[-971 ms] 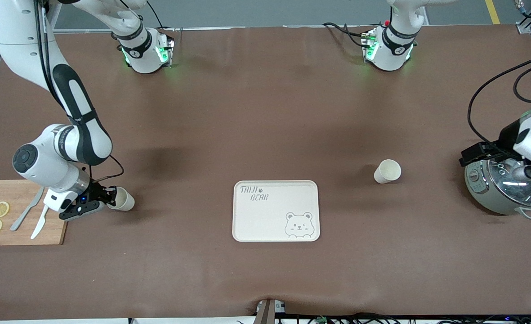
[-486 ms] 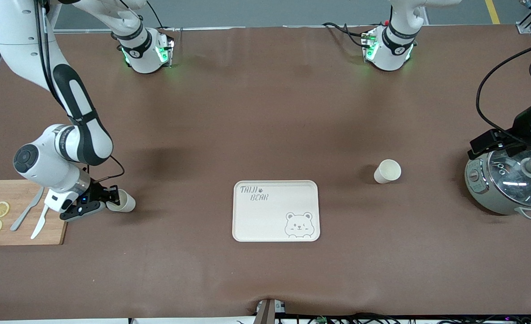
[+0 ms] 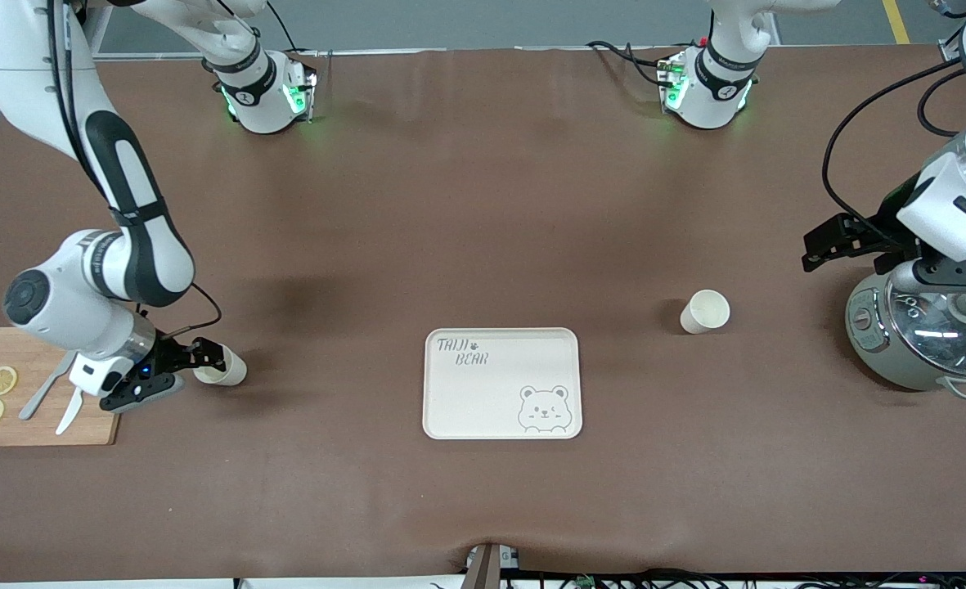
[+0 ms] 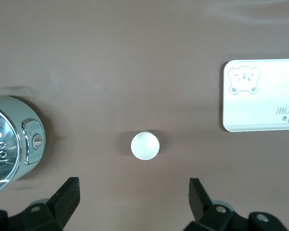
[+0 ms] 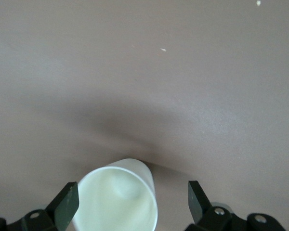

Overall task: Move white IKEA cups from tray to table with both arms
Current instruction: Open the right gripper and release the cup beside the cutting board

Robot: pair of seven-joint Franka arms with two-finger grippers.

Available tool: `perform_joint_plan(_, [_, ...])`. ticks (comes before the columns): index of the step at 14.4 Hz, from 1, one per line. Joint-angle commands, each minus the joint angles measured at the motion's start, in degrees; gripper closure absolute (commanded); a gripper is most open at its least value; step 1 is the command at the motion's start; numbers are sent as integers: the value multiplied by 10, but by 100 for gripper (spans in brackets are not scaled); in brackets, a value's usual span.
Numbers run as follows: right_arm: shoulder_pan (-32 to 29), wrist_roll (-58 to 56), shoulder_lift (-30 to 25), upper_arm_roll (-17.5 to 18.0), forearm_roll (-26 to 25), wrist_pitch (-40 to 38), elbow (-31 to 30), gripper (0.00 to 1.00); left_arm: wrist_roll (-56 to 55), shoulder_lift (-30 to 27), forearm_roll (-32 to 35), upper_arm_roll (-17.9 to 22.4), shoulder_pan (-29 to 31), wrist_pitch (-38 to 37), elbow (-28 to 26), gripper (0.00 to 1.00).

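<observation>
One white cup (image 3: 227, 372) stands upright toward the right arm's end of the table. My right gripper (image 3: 207, 356) is low and open, and the cup's mouth (image 5: 118, 204) sits between its fingers (image 5: 67, 204), closer to one. The other white cup (image 3: 705, 312) stands free, between the bear-printed tray (image 3: 466, 409) and the grey-green pot (image 3: 900, 360). My left gripper (image 3: 824, 244) hangs open and empty, high over the table between that cup and the pot. The left wrist view looks down on this cup (image 4: 145, 145) from well above, past its wide-open fingers (image 4: 67, 197).
A wooden board (image 3: 41, 429) with lemon slices and two knives lies at the right arm's end, close to the right wrist. The left wrist view shows the pot (image 4: 9, 139) to one side of the cup and the tray (image 4: 260, 96) to the other.
My left arm has swung from over the pot toward the free cup. My right arm has shifted slightly, with its fingers staying at its cup. Neither cup has moved.
</observation>
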Motion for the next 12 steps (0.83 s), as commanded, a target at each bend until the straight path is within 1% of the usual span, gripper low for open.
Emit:
perform_joint_plan(1, [14, 53, -10, -2, -15, -110, 78, 0, 40, -17, 18, -4, 2, -26, 8, 0])
perform_joint_plan(3, [14, 107, -12, 0, -68, -208, 161, 0, 68, -22, 19, -3, 5, -39, 8, 0])
perform_joint_plan(4, [13, 121, -12, 0, -76, -262, 199, 0, 74, -24, 24, -3, 5, -47, 8, 0])
perform_joint_plan(6, [10, 125, -16, -4, -77, -354, 261, 0, 103, -25, 58, -8, 1, -70, 8, 0])
perform_joint_plan(7, [8, 125, -26, -7, -77, -390, 278, 0, 108, -24, 77, -20, 2, -76, 6, 0])
perform_joint_plan(8, [9, 130, -47, -15, -78, -412, 281, 0, 109, -25, 89, -31, 3, -77, 5, 0])
perform_joint_plan(11, [9, 172, -112, -21, -81, -471, 281, 0, 111, -24, 90, -33, 4, -77, 5, 0])
perform_joint_plan(12, [11, 184, -128, -22, -92, -492, 281, 0, 110, -24, 88, -33, 4, -78, 5, 0])
